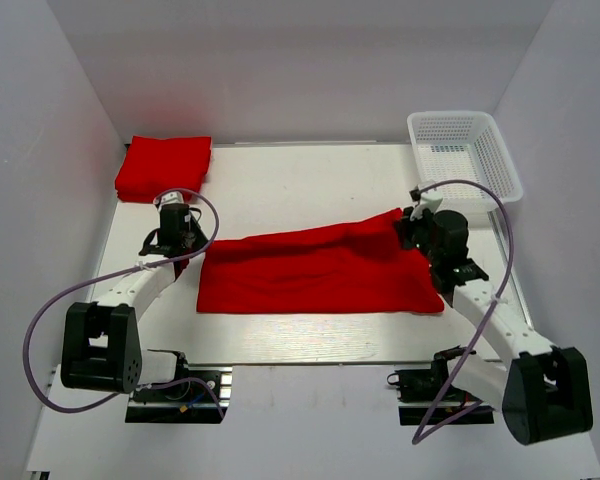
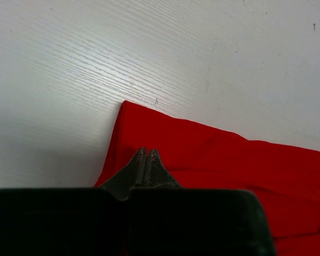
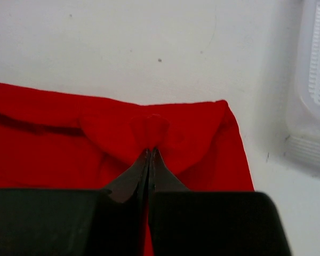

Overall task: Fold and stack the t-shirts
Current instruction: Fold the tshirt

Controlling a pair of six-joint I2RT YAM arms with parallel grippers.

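As the left end effector (image 2: 148,153) pinches the t-shirt (image 1: 320,270), the right one (image 3: 150,151) does too.

readable text: none in any of the three views.
spread t-shirt (image 1: 320,272): plain red cloth across the middle of the worktop (image 1: 310,190), with no print, tag or lettering showing.
folded t-shirt (image 1: 163,167): at the far left corner, plain red, nothing to read.
mesh basket (image 1: 467,150): at the far right corner, white plastic, no legible mark.
worktop surface: white wood grain with a few dark specks, no writing.
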